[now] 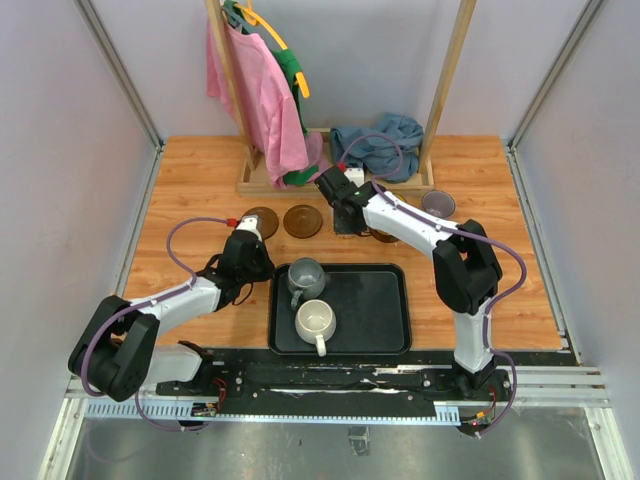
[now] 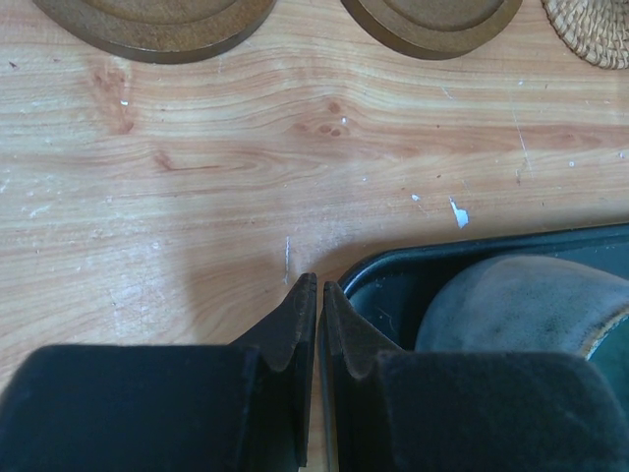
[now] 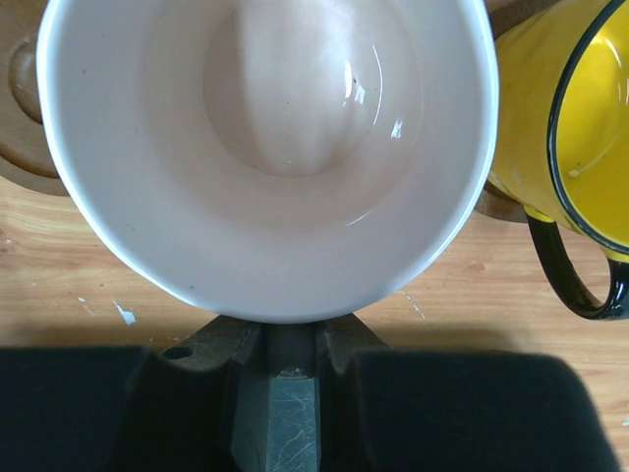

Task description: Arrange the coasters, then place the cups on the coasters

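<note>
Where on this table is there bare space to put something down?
Bare table lies right of the black tray, whose right half is free too. Crowded behind the tray: brown coasters, yellow cup, right gripper holding the pink cup.

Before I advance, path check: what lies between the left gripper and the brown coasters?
Only bare table, from left gripper to brown coasters, per left wrist view.

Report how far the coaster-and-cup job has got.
Done: the yellow mug stands on a coaster; the lavender cup does not. In hand: the right gripper holds the pink cup by its handle at another coaster. Remaining: the grey mug and white mug wait in the tray, two brown coasters bare.
</note>
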